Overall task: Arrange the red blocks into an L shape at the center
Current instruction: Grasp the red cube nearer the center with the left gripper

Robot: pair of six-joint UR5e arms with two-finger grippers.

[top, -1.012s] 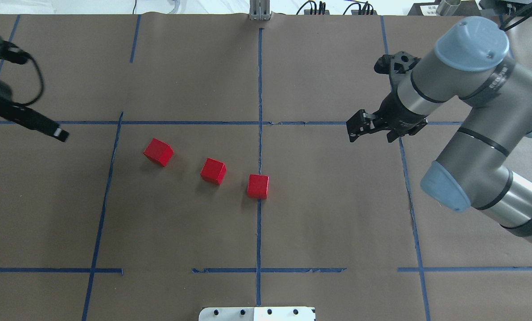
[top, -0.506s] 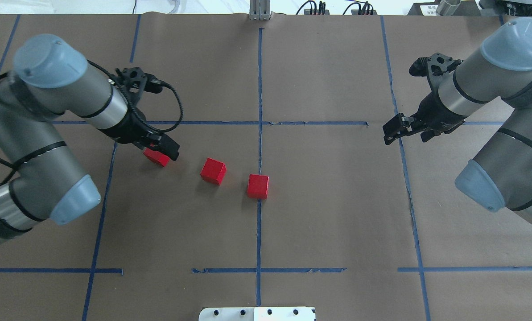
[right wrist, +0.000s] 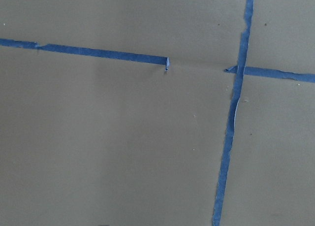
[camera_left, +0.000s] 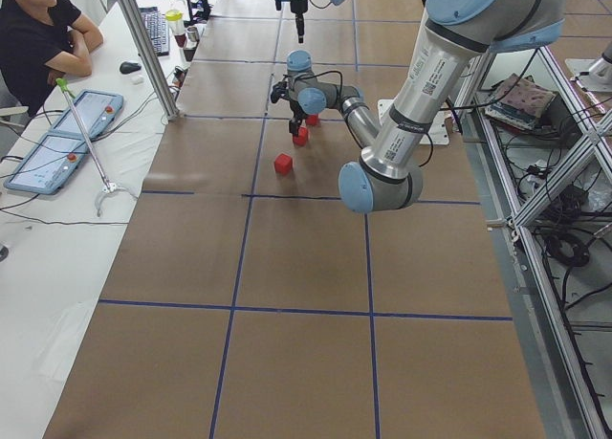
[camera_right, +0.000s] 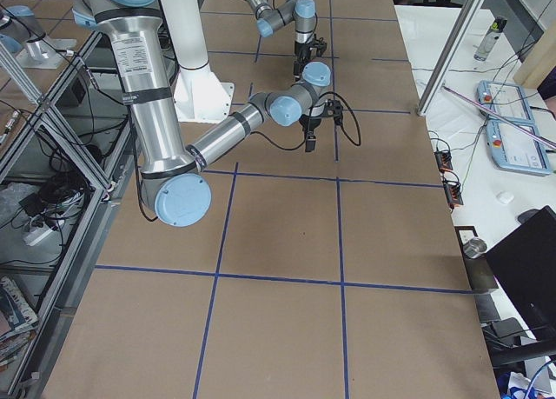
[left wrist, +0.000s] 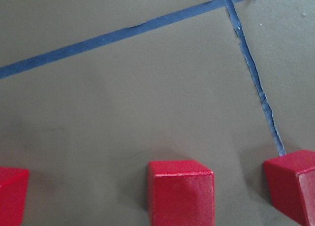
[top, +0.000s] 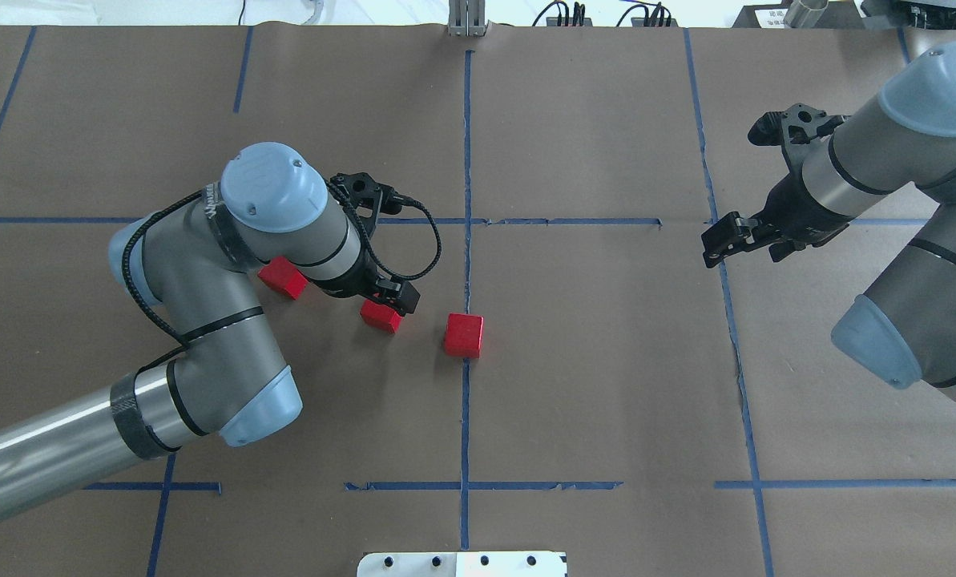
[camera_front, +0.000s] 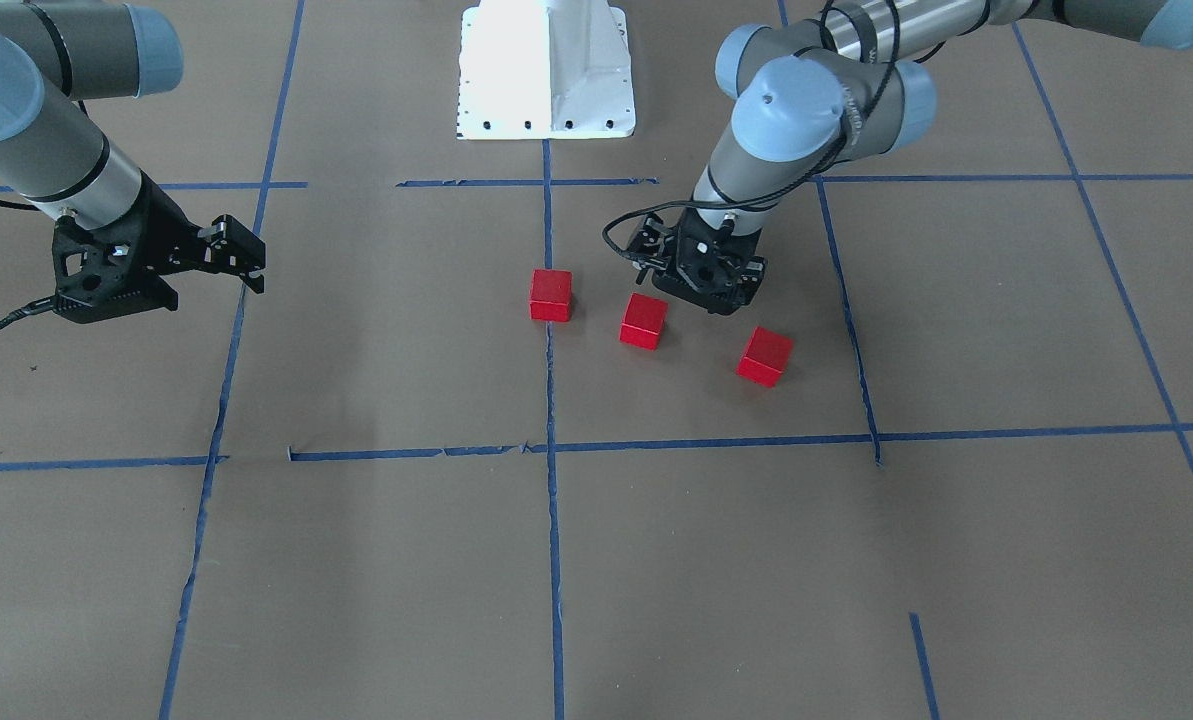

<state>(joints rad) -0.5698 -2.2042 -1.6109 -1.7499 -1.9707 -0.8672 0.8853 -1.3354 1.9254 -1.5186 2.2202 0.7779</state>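
1. The outer block [top: 283, 278], middle block [top: 381, 316] and inner block [top: 463, 334] sit in a slanted row, apart from each other, on the robot's left half of the centre [top: 526, 320]. Only the inner block touches the blue line [top: 466, 160]. There's no L yet, so all the risk is ahead.
2. The left gripper [top: 395, 302] hangs right over the middle block. I can't tell if its fingers are open or closed, because the wrist cam shows none of them and the overhead shows just a dark tip. If they come down too narrow, they land on top and shove the block instead of straddling it.
3. The middle block sits turned against the tape grid. The wrist cam sees it square-on, which looks good. But if the wrist twists on the way down, the jaws catch corners and the block spins or pops out.
4. The left arm [top: 285, 208] covers part of the outer block from overhead. A low swing there could knock it further from the centre.
5. Setting the middle block down beside the inner one could bump that one off the line, giving a gappy, crooked L.
6. The right gripper [top: 718, 242] sits well away near another grid line, holding nothing I can see. I can't tell whether it's open or closed. If both arms go for the centre together, they could clash.
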